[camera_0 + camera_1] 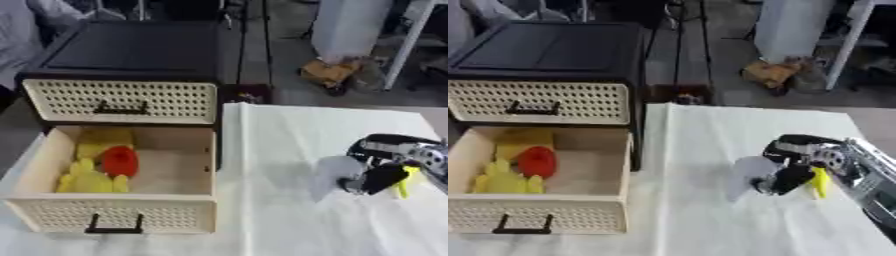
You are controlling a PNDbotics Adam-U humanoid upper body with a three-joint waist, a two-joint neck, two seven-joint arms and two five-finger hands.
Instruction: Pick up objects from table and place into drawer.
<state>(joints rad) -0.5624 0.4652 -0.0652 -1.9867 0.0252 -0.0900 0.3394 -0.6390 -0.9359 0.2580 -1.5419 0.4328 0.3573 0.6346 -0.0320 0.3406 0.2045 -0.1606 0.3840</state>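
Yellow obj (pixel 822 182) on table by right hand (pixel 794 172), drawer (pixel 52 150) open.

White-covered table, drawer unit at its left end.
The table (pixel 289 150) wears a creased white cloth with a fold running down it just right of the drawer unit (pixel 131 75). The unit's lower drawer (pixel 114 215) is pulled open over the cloth. On the right, a pale grey object (pixel 748 175) sits on the cloth.
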